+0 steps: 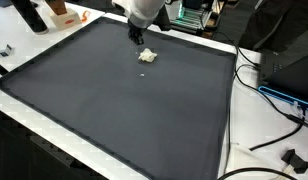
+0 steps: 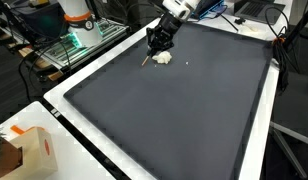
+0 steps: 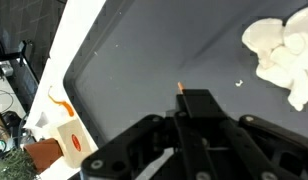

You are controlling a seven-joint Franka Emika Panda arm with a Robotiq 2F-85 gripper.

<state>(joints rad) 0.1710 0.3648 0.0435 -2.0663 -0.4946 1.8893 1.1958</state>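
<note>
- The pincer (image 3: 199,128) filled the bottom of the wrist view. Its dark fingers were drawn together on a slim orange-tipped stick (image 3: 181,90), with no gap showing between them.
- The stick ran lengthwise between the fingers, so its orange end stuck out past the fingertips, likely so that the tip met the surface before the fingers did.
- In an exterior view the pincer (image 2: 156,45) hung low and tilted, with the stick slanting down from it. Whether the tip touched the surface could not be told.
- A crumpled white wad (image 3: 279,55) lay just beside the pincer, ahead of the stick tip and off to one side. It sat loose on the surface and touched neither the stick nor the fingers.
- Both exterior views showed the wad (image 1: 147,56) just beside the pincer (image 1: 135,38).
- A white crumb (image 3: 240,84) lay between the stick tip and the wad, apart from both, and looked like a bit shed from the wad.
- A dark mat (image 1: 124,110) spread beneath the pincer and well beyond it. The wad and the crumb stood out sharply against it.
- A white table (image 2: 74,100) framed the mat as a pale border, and the pincer worked near one edge of it.
- A cardboard box (image 2: 29,150) with orange marking stood well away from the pincer, off the mat near a table corner.
- Farthest out, black cables (image 1: 262,95) trailed over the table edge, clear of the mat.
</note>
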